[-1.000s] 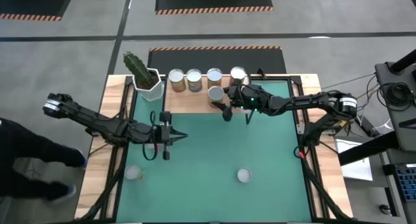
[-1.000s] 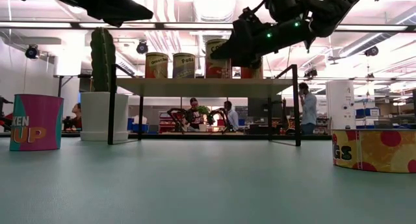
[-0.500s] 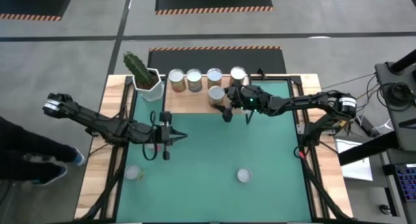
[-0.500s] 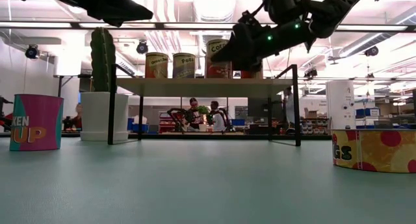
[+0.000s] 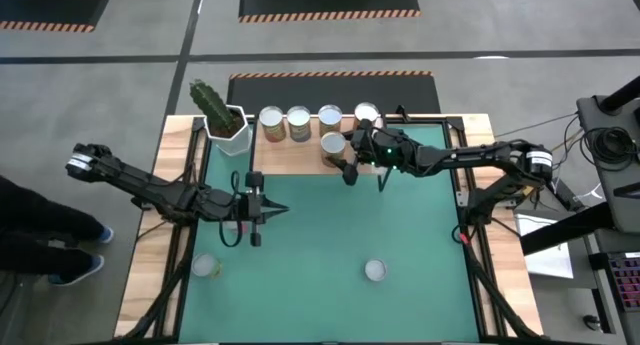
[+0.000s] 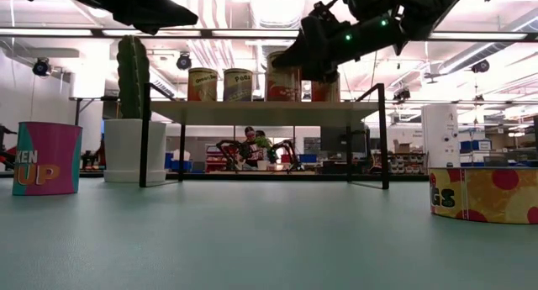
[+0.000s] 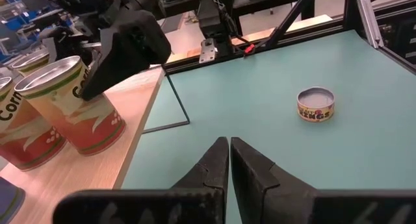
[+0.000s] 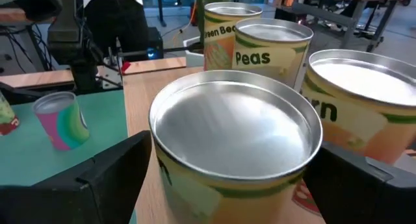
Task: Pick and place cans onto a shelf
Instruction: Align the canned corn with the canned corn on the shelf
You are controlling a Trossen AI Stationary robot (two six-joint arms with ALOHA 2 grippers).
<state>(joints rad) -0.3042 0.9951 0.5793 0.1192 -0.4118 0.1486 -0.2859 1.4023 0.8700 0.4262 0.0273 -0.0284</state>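
Observation:
Several cans stand upright on the light-wood shelf (image 5: 300,160): a back row (image 5: 298,122) and one can in front (image 5: 332,145). My right gripper (image 5: 348,155) is open at that front can (image 8: 234,130), one finger on either side of its upper wall, level with the silver top. My left gripper (image 5: 270,213) hovers shut and empty over the green mat, left of centre. A pink can (image 5: 206,267) and a low flat tin (image 5: 375,271) stand on the mat well back from the front edge.
A cactus in a white pot (image 5: 225,120) stands at the shelf's left end. Black metal frame rails (image 5: 460,185) run along the table's sides. People move in the room behind the table (image 6: 252,147). Green mat lies open between the shelf and the pink can and flat tin.

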